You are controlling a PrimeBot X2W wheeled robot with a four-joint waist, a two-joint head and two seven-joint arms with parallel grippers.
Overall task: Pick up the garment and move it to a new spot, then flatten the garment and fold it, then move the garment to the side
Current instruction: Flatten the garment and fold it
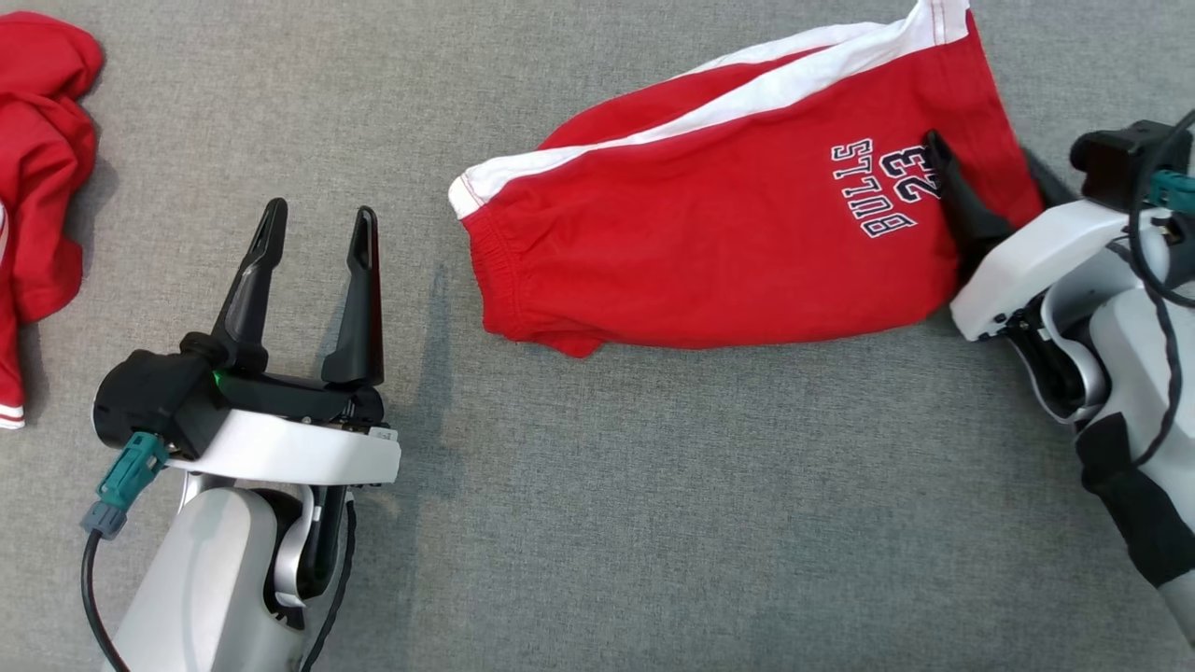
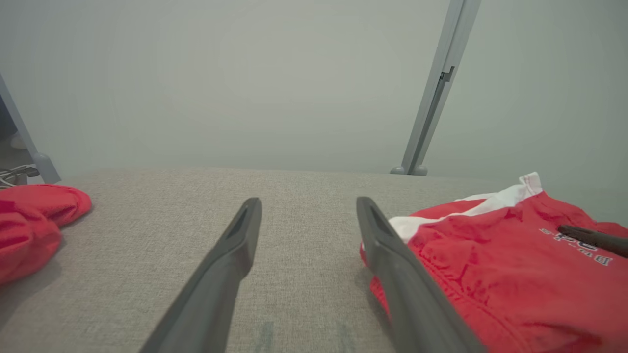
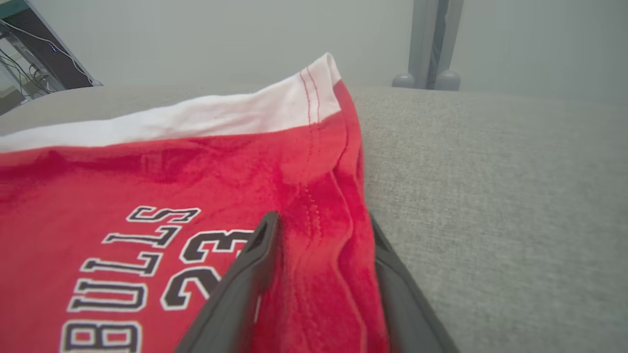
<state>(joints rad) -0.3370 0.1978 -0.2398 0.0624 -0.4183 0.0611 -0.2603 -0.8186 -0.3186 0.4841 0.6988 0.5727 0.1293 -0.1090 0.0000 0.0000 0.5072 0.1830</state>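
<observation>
The grey, coarsely woven fabric tabletop [image 1: 653, 523] spans the head view, flat and matte, with a faint darker streak near its middle. On its far right part lies the garment [image 1: 709, 243], a red, soft knit piece spread almost flat in a long slanted shape. It has a broad white band along its far edge, a gathered, puckered hem at its left end and stitched seams at its right end. At the tabletop's far left edge, well apart from it, sits a crumpled red cloth heap [image 1: 42, 168] with deep rounded folds and a thin white stripe at its lower hem.

The left end effector [image 1: 319, 219] hovers over bare tabletop near the garment's gathered end. Its two long, dark, tapered fingers are spread wide with nothing between them, above a white shell and a black wrist block.

The right end effector [image 3: 321, 220] straddles the garment's right edge, with a raised ridge of red cloth filling the gap between its fingers. Whether they already pinch it firmly I cannot tell.

Just beside its left finger is the black, white-outlined "BULLS 23" print [image 1: 882, 189] in blocky letters.
</observation>
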